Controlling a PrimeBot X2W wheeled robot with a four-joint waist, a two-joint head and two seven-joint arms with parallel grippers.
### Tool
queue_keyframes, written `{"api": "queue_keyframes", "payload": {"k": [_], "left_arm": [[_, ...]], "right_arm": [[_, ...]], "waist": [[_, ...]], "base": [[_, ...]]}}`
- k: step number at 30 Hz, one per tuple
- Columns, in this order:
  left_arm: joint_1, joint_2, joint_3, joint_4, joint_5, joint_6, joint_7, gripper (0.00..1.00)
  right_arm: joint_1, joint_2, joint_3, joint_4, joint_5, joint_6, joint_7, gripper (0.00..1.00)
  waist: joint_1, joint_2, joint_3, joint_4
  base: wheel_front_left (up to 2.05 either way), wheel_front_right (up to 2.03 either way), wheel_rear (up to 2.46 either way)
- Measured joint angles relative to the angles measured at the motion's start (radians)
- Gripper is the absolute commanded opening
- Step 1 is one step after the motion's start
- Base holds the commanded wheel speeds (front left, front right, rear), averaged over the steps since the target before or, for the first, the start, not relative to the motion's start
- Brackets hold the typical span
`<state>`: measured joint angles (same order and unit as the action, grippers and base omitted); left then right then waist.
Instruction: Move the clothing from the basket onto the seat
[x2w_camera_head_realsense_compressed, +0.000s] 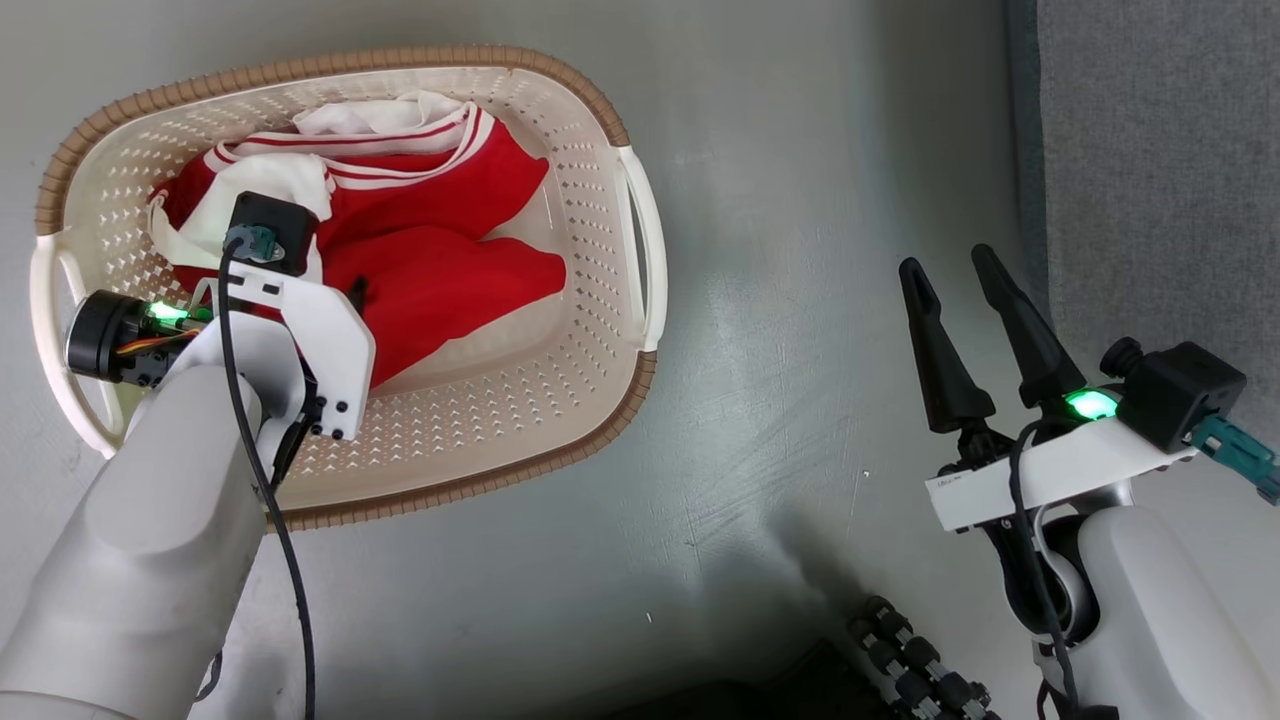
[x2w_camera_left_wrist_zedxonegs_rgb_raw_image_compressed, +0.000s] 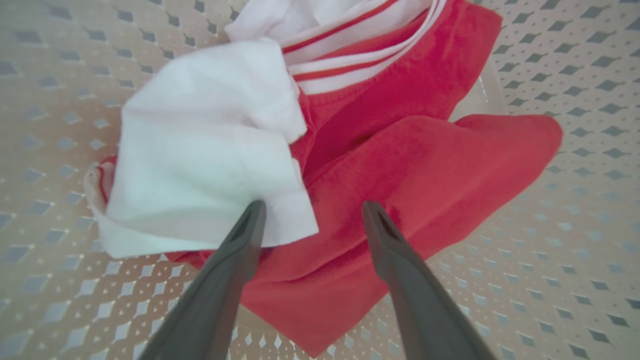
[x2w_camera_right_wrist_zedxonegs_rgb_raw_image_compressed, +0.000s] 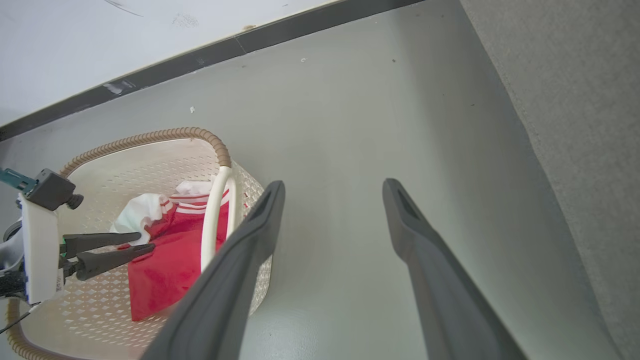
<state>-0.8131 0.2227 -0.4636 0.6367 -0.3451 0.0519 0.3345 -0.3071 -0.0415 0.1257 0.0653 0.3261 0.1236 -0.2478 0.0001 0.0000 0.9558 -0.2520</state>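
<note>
The clothing (x2w_camera_head_realsense_compressed: 450, 270), red with white panels and striped trim, lies crumpled in the cream basket (x2w_camera_head_realsense_compressed: 330, 65) on the floor. My left arm's wrist (x2w_camera_head_realsense_compressed: 300, 320) hangs over the basket and hides its fingers from the head view. In the left wrist view my left gripper (x2w_camera_left_wrist_zedxonegs_rgb_raw_image_compressed: 314, 205) is open, its tips right at the clothing (x2w_camera_left_wrist_zedxonegs_rgb_raw_image_compressed: 425, 165), one over the white fold and one over the red. Off to the right, my right gripper (x2w_camera_head_realsense_compressed: 948, 260) stands open and empty above the floor. The grey seat (x2w_camera_head_realsense_compressed: 1160, 150) rises just beyond it.
Bare grey floor (x2w_camera_head_realsense_compressed: 800, 300) lies between the basket and the seat. A white wall with a dark baseboard (x2w_camera_right_wrist_zedxonegs_rgb_raw_image_compressed: 200, 60) runs behind the basket. A black ribbed part (x2w_camera_head_realsense_compressed: 920, 660) sits at the bottom edge of the head view.
</note>
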Motion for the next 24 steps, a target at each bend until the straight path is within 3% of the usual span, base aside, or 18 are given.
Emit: {"api": "queue_keyframes", "payload": {"k": [24], "left_arm": [[-0.062, 0.008, -0.035, 0.081, 0.005, -0.056, -0.012, 1.0]], "right_arm": [[-0.03, 0.0, 0.006, 0.0, 0.004, 0.0, 0.0, 1.0]], "waist": [[0.0, 0.0, 0.059, -0.017]], "base": [[0.0, 0.0, 0.0]]}}
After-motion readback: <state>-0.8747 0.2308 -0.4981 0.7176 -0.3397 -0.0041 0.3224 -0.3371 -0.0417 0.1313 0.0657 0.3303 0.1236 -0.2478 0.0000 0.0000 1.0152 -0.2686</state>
